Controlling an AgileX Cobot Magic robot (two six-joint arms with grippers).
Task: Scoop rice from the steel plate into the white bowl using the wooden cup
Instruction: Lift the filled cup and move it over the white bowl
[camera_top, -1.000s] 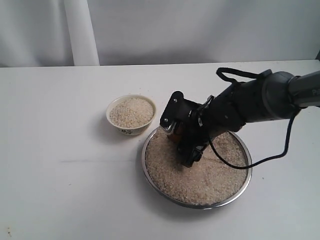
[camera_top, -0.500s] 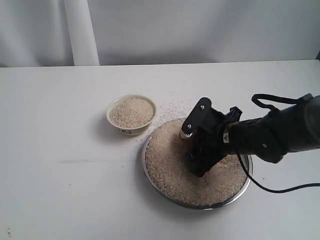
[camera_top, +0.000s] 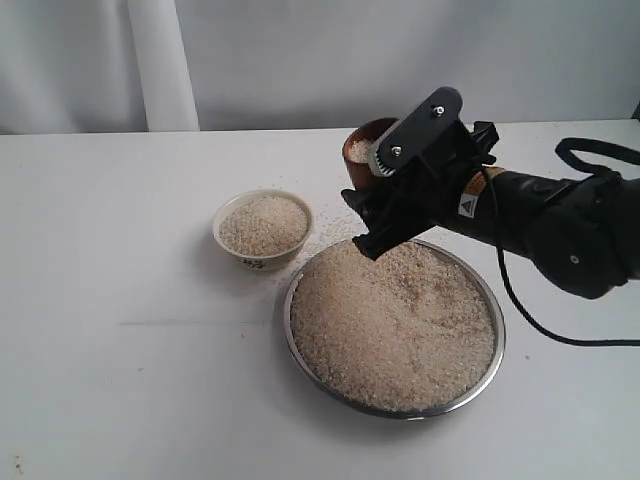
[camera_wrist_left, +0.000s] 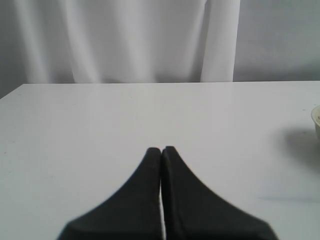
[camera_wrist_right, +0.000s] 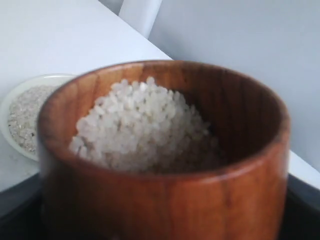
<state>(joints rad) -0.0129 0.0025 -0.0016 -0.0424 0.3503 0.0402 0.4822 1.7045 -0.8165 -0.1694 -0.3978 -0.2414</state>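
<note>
1. Above the far rim of the steel plate (camera_top: 400, 412), exterior view: the right gripper (camera_top: 385, 190) holds the wooden cup (camera_top: 360, 140), loaded with rice (camera_top: 358, 152). The white bowl (camera_top: 256, 262) looks filled almost to its rim, so pouring more may overflow it; loose grains (camera_top: 330, 215) lie on the table (camera_top: 120, 350) already. The plate is heaped with rice too.
2. Left wrist view: the left gripper (camera_wrist_left: 161, 152) is pressed together, empty, away from the bowl's edge (camera_wrist_left: 316, 117).
3. Right wrist view: rice mounds inside the cup (camera_wrist_right: 165, 200); a tilt or jerk could spill it before the bowl (camera_wrist_right: 20, 95), which shows behind.
</note>
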